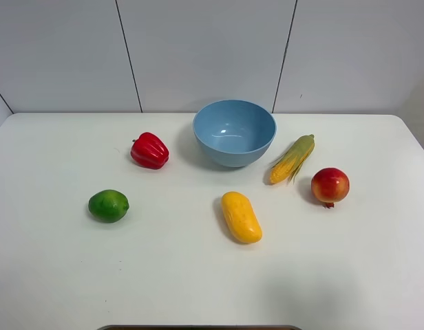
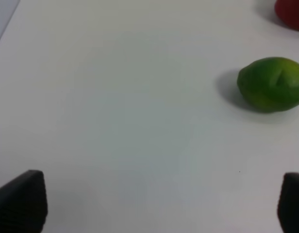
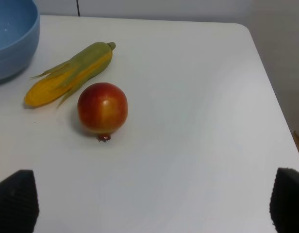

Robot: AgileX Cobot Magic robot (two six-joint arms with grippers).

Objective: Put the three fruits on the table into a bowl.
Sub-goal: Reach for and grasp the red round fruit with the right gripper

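While left hand [image 2: 154, 204], right hand [image 3: 150, 201] gape apart: lime [image 1: 108, 205] green, mango [image 1: 241, 217] oblong yellow, pomegranate [image 1: 330, 185] red-yellow.

We look at a pale grey-white panelled wall [image 1: 198, 48] standing behind the large plain white tabletop with rounded corners [image 1: 198, 289]. Thin dark seams [image 1: 128, 55] split the wall into wide panels, and they lean slightly rather than running straight up. The light is soft and even, and on the matte tabletop we see only faint, blurred shadows. At the near edge a narrow dark brown strip [image 1: 198, 327] shows. In the right wrist view, one rounded corner [image 3: 244, 26] lies against a plain pale surface beyond.
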